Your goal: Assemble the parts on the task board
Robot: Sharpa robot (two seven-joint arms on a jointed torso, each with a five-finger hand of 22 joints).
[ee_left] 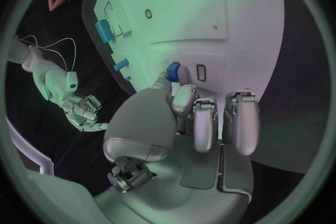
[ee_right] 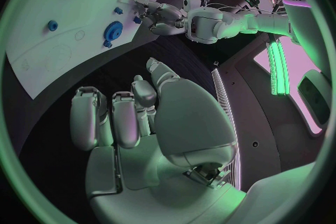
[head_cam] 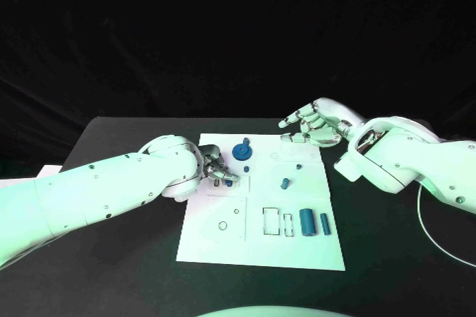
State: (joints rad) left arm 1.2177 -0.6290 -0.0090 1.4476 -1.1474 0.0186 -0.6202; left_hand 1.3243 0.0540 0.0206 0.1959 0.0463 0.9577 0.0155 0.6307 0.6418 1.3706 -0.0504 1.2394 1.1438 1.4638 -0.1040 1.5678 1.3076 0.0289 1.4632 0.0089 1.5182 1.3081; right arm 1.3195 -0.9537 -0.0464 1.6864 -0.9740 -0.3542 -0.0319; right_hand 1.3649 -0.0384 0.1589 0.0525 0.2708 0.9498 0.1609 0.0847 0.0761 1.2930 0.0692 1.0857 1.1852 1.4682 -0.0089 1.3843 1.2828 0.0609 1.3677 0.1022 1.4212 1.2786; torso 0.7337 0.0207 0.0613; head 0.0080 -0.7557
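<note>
The white task board (head_cam: 260,245) lies mid-table. My left hand (head_cam: 211,167) rests over the board's left edge and pinches a small blue part (ee_left: 173,71) between thumb and a fingertip, just above the board beside a small rectangular slot (ee_left: 201,73). A blue gear-shaped part (head_cam: 243,152) stands near the far edge. Mid-board lie a small blue piece (head_cam: 285,183) and a tiny peg (head_cam: 298,167). Two blue cylinders (head_cam: 314,222) lie side by side at the right. My right hand (head_cam: 312,124) hovers over the board's far right corner, fingers apart and holding nothing.
Outlined recesses (head_cam: 276,221) and a small round hole (head_cam: 222,225) mark the near half of the board. A thin white cable (head_cam: 420,214) curves over the table at the right. A pale sheet (head_cam: 49,171) lies at the left table edge.
</note>
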